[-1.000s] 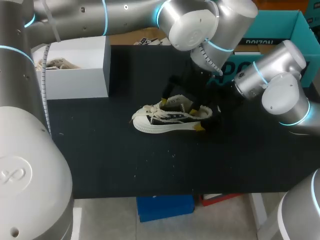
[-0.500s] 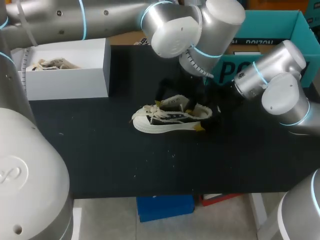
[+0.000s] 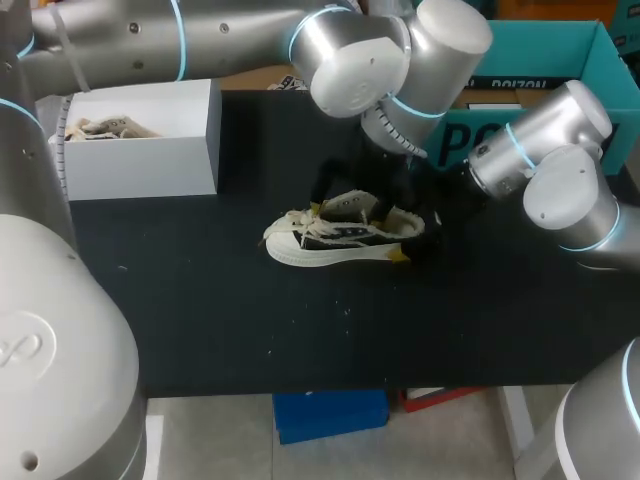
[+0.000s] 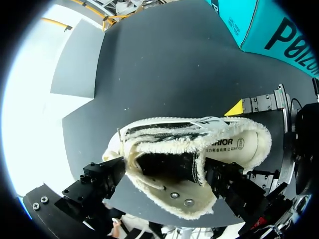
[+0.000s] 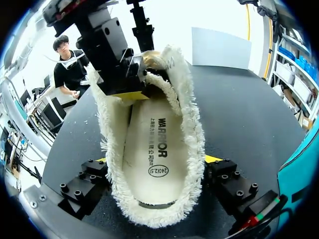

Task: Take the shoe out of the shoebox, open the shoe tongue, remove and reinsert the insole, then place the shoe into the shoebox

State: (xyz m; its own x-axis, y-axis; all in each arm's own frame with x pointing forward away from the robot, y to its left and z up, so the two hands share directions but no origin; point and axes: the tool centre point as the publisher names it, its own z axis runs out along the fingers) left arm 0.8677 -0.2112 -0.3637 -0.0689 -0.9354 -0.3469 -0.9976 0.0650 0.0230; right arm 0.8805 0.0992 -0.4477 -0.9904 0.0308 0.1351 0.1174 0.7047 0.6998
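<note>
Shoe [image 3: 335, 240] upright on worktop [image 3: 200, 320]. We hold it w/ both arms: right fingers [image 5: 84, 186] clamp shoe's heel from both sides, left fingers [image 4: 97, 184] pinch its fleecy collar nr tongue.

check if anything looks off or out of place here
Nothing spilled or broken. The one untidy thing is the shoe in the middle of the table: its laces lie loose and tangled over the toe end, and its opening's edge looks frayed.

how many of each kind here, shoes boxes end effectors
boxes: 2, white shoebox, teal box
shoes: 2, fleece-lined shoe, boxed shoe
end effectors: 2, left end effector, right end effector
total: 6
</note>
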